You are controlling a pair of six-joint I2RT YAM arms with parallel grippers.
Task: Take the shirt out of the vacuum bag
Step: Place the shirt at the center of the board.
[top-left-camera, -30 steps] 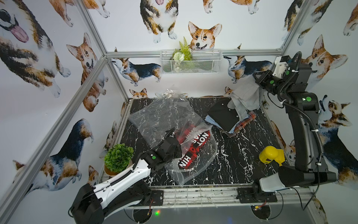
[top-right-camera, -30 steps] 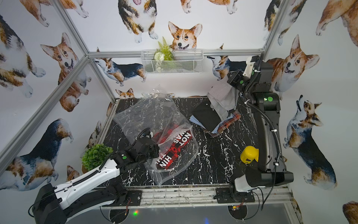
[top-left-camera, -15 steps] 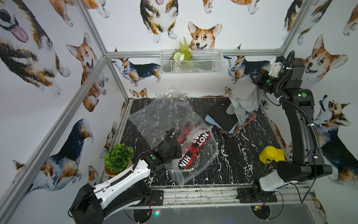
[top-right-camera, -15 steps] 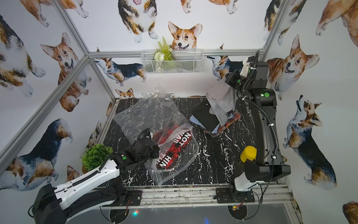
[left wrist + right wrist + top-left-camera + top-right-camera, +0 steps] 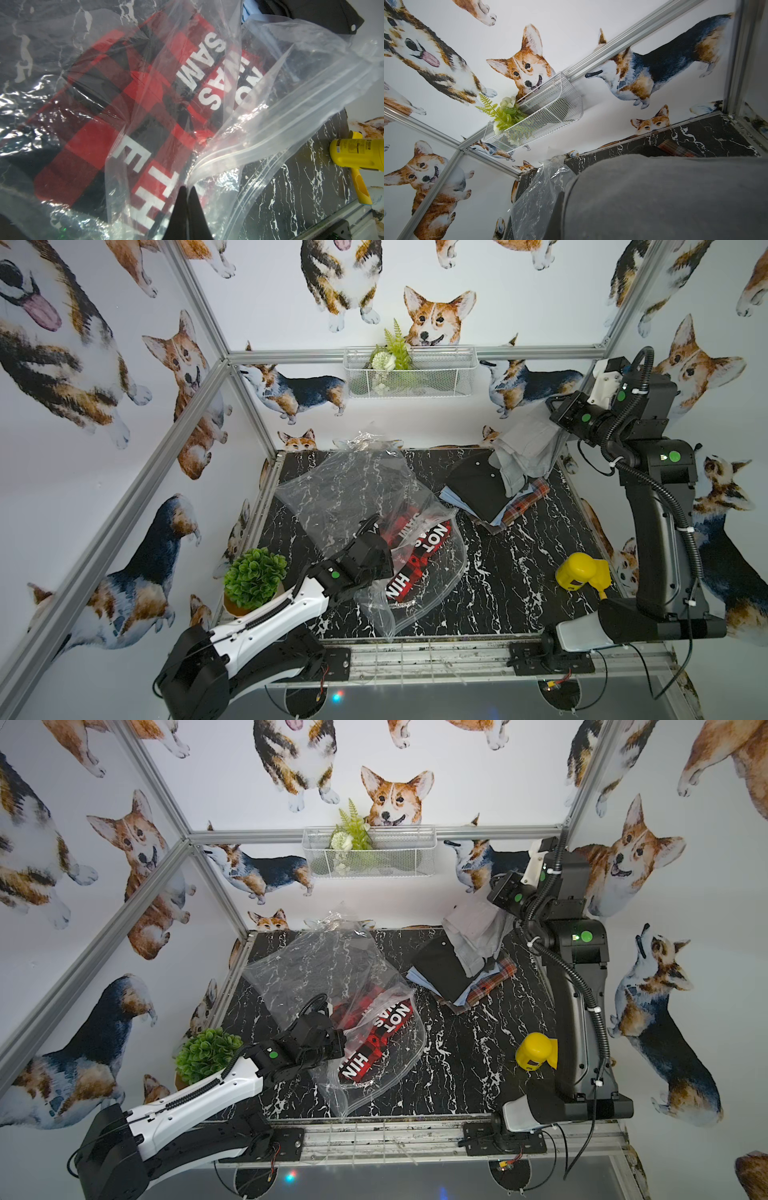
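Observation:
The vacuum bag lies crumpled on the black marble table. A red and black plaid shirt with white letters is inside it. My left gripper is shut on the bag's zip-seal edge, near the shirt. My right gripper is raised at the back right and shut on a grey shirt. That shirt hangs down onto a clothes pile and hides most of the right fingers.
Folded clothes are stacked at the back right under the grey shirt. A yellow tool lies near the right arm's base. A potted plant stands at the front left. A wire basket hangs on the back wall.
The right arm has shifted a little, with the grey shirt still hanging from its gripper. The left arm has also shifted slightly, and the bag has barely moved.

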